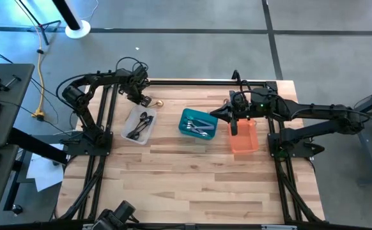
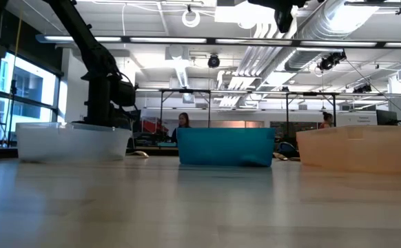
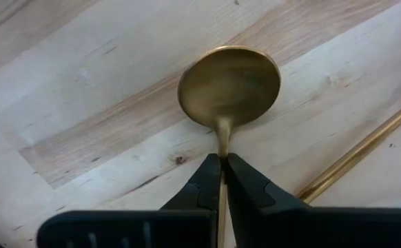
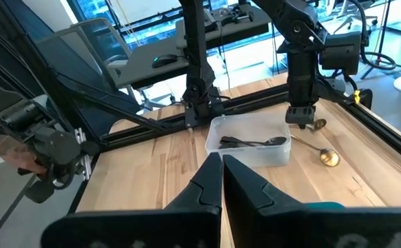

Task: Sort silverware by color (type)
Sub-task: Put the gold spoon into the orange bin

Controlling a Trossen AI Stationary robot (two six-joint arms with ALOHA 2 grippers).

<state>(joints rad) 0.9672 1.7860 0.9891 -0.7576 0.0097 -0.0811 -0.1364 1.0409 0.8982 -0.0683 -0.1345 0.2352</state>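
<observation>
Beside clear bin [image 1: 139, 124] | L fingers [image 3: 222, 180] clamp gold spoon [image 3: 229, 86] (wrist only) | R fingers [image 4: 222, 180] together

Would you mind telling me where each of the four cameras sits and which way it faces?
High view: overhead, looking straight down on both arms, the clear bin, teal bin and orange bin.
Low view: table height, looking level past the bins into the room; one arm shows at left.
Left wrist view: on the left arm, looking down at the gold spoon pinched by the left hand.
Right wrist view: on the right arm, past the shut right hand toward the left arm.
Shared: both wrist views show the gold spoon.
</observation>
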